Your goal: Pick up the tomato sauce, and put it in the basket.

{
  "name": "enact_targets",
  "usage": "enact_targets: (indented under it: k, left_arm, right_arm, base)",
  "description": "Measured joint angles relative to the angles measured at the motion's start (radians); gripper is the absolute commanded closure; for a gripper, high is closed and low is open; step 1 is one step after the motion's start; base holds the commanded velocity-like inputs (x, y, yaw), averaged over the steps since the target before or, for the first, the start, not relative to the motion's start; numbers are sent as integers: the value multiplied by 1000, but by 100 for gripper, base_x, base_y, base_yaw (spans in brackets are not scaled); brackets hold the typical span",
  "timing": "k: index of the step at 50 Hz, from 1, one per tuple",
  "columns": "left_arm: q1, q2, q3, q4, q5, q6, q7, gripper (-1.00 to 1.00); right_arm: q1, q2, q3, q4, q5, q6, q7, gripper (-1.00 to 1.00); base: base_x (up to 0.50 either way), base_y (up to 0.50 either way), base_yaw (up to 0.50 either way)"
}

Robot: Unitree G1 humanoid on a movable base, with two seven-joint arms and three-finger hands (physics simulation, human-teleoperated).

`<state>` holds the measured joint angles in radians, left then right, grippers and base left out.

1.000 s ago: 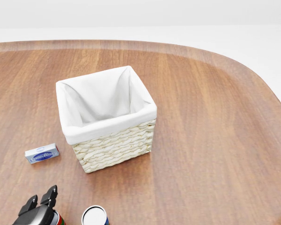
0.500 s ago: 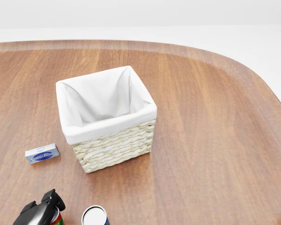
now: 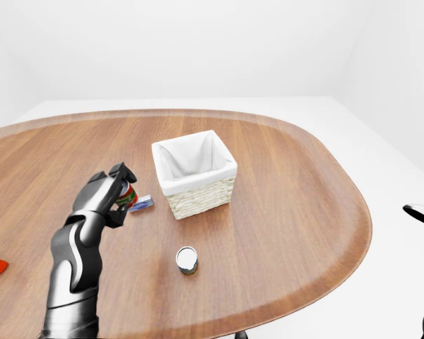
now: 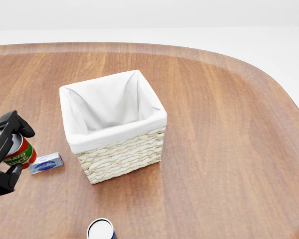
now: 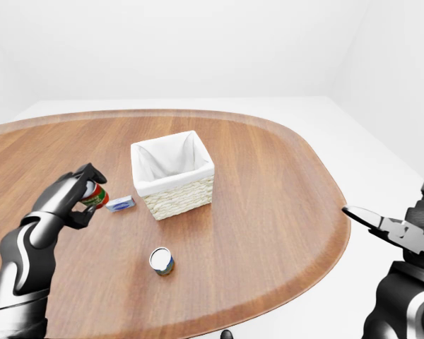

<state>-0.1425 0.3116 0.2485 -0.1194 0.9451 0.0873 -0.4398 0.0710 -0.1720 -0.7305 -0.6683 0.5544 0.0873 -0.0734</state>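
The left hand [image 4: 5, 152] grips the tomato sauce [image 4: 17, 152], a can with a red and green label, with its fingers [image 3: 120, 171] clenched around the can body; in the head view the can sits at the left edge of the frame, raised off the worktop [image 4: 229, 149] and tilted. The basket [image 4: 114, 127], wicker with a white cloth liner, stands to the right of the can near the frame centre, and its opening faces up and holds nothing visible. The right hand [image 5: 392, 229] hangs at the right edge of the right-eye view, off the worktop, holding nothing; its fingers appear released. Risk 1: the grip covers only part of the can, so a fast sideways swing may let the can slip and fall onto the worktop. Risk 2: the carry path crosses the near left wall of the basket; if the can is too low, it may strike the rim and push or tip the light basket. Risk 3: a small blue and white box [image 4: 46, 163] lies just below the can, and a second can [image 3: 187, 260] stands at the lower centre of the left-eye view; a dropped can may knock either. Risk 4: release before the can is fully over the opening may land it on the rim.
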Motion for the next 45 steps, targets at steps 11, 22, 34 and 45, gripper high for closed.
enact_targets:
  k: [11,22,34,45]
  left_arm:
    - [-644,249,-93,375,119,0,-176,100]
    - [-1259,230,-192,992,259,0,-49,100]
    - [-1488,112,-207,1311,208,0,110,100]
    - [-1476,18,-247,1415,192,0,183,100]
  right_arm:
    - [0,2,4,2,-4,0,2,-100]
    - [-1,1,5,0,-1,0,2,-100]
    - [-4,2,16,7,-6,0,5,-100]
    - [-6,-4,7,-6,7,0,-2,-100]
  base:
    - [0,0,0]
    - [0,0,0]
    - [0,0,0]
    - [0,0,0]
